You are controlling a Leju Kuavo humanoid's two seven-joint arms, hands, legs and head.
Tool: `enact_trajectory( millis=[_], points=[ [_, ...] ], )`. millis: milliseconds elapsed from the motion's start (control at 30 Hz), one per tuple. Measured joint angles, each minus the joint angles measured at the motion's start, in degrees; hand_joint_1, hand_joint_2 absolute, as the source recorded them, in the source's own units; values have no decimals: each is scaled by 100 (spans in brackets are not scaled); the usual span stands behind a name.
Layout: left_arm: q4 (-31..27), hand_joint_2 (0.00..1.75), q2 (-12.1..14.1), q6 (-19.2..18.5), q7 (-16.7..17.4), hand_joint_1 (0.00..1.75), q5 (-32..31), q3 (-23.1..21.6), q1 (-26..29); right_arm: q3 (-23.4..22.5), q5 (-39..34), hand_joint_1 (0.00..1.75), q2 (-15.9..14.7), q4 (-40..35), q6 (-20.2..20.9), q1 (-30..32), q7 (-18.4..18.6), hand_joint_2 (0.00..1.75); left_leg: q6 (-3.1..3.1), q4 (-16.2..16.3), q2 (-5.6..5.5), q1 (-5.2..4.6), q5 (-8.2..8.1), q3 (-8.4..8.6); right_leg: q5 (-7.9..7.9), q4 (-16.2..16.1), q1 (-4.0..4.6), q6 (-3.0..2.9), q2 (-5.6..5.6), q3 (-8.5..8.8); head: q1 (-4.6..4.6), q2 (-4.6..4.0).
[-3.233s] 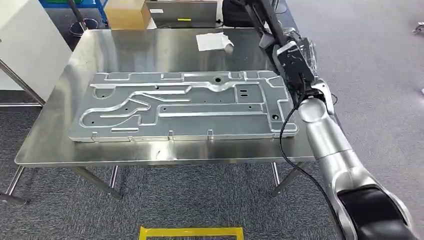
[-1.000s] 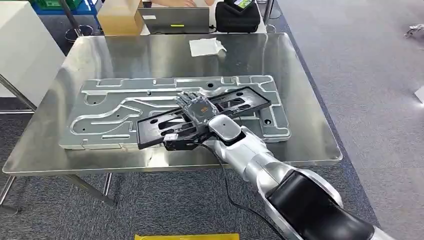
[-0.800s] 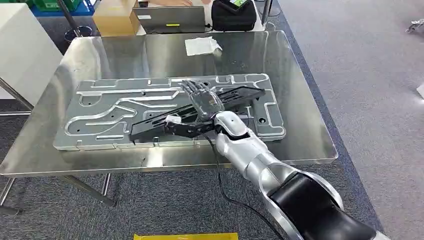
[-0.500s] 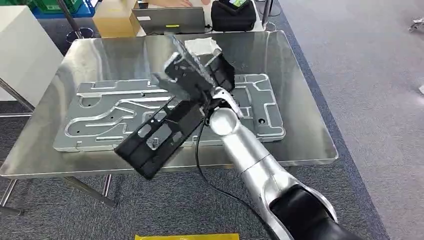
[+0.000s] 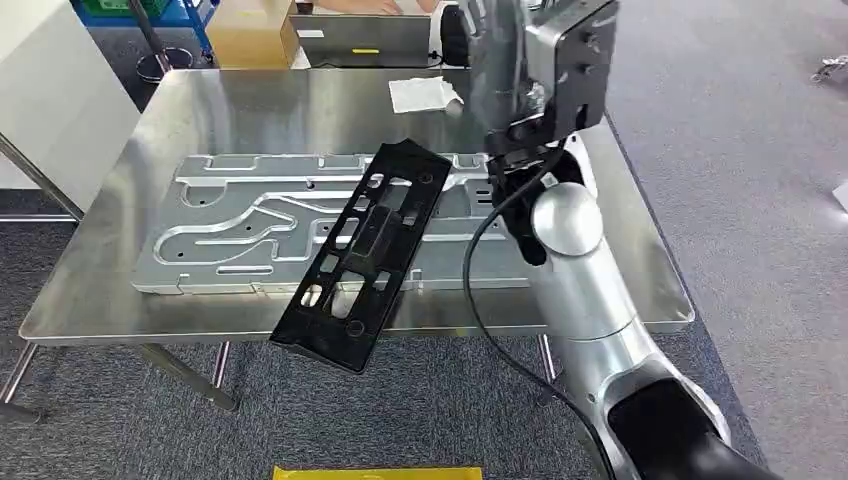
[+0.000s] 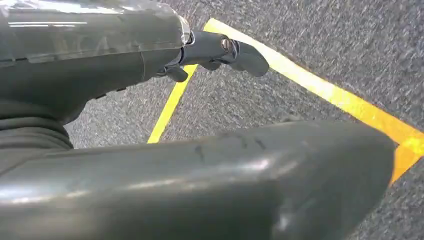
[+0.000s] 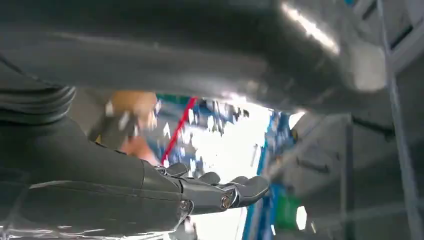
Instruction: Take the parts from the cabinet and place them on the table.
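The right hand (image 7: 220, 192) is hovering raised, fingers extended and holding nothing. The black slotted part (image 5: 362, 250) is lying at 9 o'clock from it, slanted across the grey plate (image 5: 250, 215), its near end overhanging the bench (image 5: 120, 290) edge. Judged stiff, light and tip-prone; grip mid-length along the slots.

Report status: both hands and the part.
Right hand raised, empty. Left hand hanging, empty. Black part lies askew across grey plate, near end overhanging table edge; may slip.
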Motion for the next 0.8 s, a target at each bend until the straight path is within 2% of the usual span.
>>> enact_trajectory(
  millis=[33,67,133,167,200,233,300,333,367,400,433,500,533,567,667,700,733,767,800],
  points=[
    [0,0,-26,-44,-9,0,-24,0,19,-31,11,0,-121,-22,-62,4,-55,0,-17,16,0,-28,-10,-15,-44,-262,28,-50,-4,125,-2,0],
    [-2,0,-24,-78,-29,0,-48,0,16,-68,11,0,-240,-26,-107,20,-133,0,-38,23,1,-35,-11,-35,-19,-310,33,-40,-14,108,-2,0],
    [-2,0,-24,-120,-42,0,-85,-2,18,-138,5,0,-477,-24,-201,122,-350,0,-84,-4,10,-12,-1,-29,-12,-313,56,-61,-4,104,-2,0],
    [-2,0,-22,-122,-48,0,-94,-2,17,-173,-2,0,-558,-24,-225,162,-422,0,-114,-12,12,-24,0,-20,10,-349,30,-94,-3,112,-2,0],
    [-4,0,-13,-122,-53,0,-118,-2,17,-195,35,0,-606,-24,-308,197,-509,0,-144,37,24,-23,-53,-43,42,-399,-36,-125,-19,144,-2,0],
    [-4,0,-13,-122,-59,0,-127,0,18,-206,83,0,-641,-24,-381,225,-595,0,-184,216,26,-26,-191,-104,48,-412,-46,-153,-13,150,-2,0],
    [-4,0,-9,-113,-63,0,-133,0,17,-225,162,0,-731,-48,-540,332,-779,0,-235,1120,29,17,-669,-509,45,-411,-47,-168,-15,148,-4,0],
    [-4,0,-9,-113,-63,0,-131,0,18,-241,173,0,-777,-70,-606,412,-855,0,-260,1549,29,32,-833,-710,44,-407,-47,-168,-16,144,-4,0],
    [-4,0,-9,-118,-63,0,-129,7,19,-263,173,0,-823,-112,-656,507,-938,0,-278,1800,31,44,-875,-832,44,-405,-48,-167,-20,144,-4,0],
    [-4,0,-9,-124,-57,0,-129,20,26,-289,181,0,-875,-186,-691,613,-1053,0,-289,1758,32,57,-775,-820,42,-404,-50,-164,-21,148,-4,0],
    [-4,0,-4,-124,-55,0,-129,26,29,-319,195,0,-917,-265,-704,707,-1139,175,-295,1435,33,69,-557,-668,35,-397,-56,-152,-19,152,-4,0],
    [-4,0,4,-137,-55,0,-127,31,29,-356,253,0,-991,-402,-713,810,-1237,175,-280,379,37,81,-39,-136,27,-353,-70,-115,-10,160,-4,0],
    [-4,0,4,-162,-66,0,-116,37,25,-372,304,0,-1015,-457,-776,869,-1297,175,-256,87,31,77,-63,16,12,-336,-60,-83,-2,145,-4,0],
    [-4,0,4,-181,-89,0,-96,48,22,-400,337,0,-1047,-529,-824,951,-1346,175,-218,25,17,42,-37,23,19,-299,-38,-49,5,118,-2,0],
    [-4,0,0,-201,-144,0,-63,120,15,-499,201,0,-1115,-787,-708,1430,-1537,175,-134,44,4,24,11,-10,81,-357,-44,61,-8,127,-2,0],
    [-4,0,0,-201,-151,0,-61,136,16,-525,158,0,-1157,-863,-660,1586,-1600,175,-52,-42,16,66,71,-8,24,-334,-62,108,-1,111,-2,0],
    [-4,0,-4,-201,-160,0,-59,146,17,-551,129,0,-1199,-912,-654,1702,-1633,175,-7,-64,24,56,107,-24,-144,-220,-73,124,-2,71,-2,0],
    [-4,0,-2,-201,-162,0,-54,160,13,-595,120,0,-1238,-958,-652,1796,-1653,175,38,-65,27,49,141,-70,-461,128,-77,129,0,-67,-2,0],
    [-4,0,-2,-201,-166,0,-55,171,13,-632,114,0,-1260,-986,-647,1860,-1661,175,49,-63,31,41,167,-114,-723,536,-75,140,0,-217,0,0]
  ],
)
